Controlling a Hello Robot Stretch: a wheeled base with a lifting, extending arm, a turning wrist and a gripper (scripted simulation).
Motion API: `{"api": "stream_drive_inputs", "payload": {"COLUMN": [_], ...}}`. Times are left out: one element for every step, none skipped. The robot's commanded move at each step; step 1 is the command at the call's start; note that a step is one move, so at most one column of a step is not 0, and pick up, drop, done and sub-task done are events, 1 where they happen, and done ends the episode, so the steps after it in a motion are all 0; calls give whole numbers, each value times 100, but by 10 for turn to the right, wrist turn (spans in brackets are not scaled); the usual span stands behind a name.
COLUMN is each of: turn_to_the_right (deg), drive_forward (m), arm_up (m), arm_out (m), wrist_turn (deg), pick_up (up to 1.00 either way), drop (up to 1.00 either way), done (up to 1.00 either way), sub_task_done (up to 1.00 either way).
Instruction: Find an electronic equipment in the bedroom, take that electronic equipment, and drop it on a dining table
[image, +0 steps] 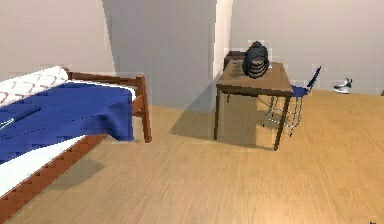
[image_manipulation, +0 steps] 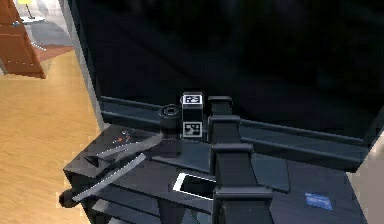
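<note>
Bedroom, wood floor (image: 200, 180). Bed (image: 60, 120) with blue cover at the forward view's 9 o'clock. Wooden desk (image: 255, 85) at 2 o'clock, dark bag (image: 256, 60) on it. Arm side view: large dark screen (image_manipulation: 230, 60) on black stand (image_manipulation: 290, 175). A white phone (image_manipulation: 192, 185) lies flat on the stand, at 3 o'clock from the fingers (image_manipulation: 110, 176). They hold nothing.

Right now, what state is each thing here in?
Television: screen dark.
Phone: lying flat on the stand.
Gripper: holds nothing.
Bed: blue blanket spread over it.
Dark bag: upright on the wooden table.
Blue chair: upright beside the table.
</note>
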Motion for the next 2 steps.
{"api": "stream_drive_inputs", "payload": {"turn_to_the_right": [0, 0], "drive_forward": [0, 0], "arm_up": [0, 0], "arm_out": [0, 0], "wrist_turn": [450, 450], "pick_up": [0, 0], "drop": [0, 0], "done": [0, 0], "sub_task_done": [0, 0]}}
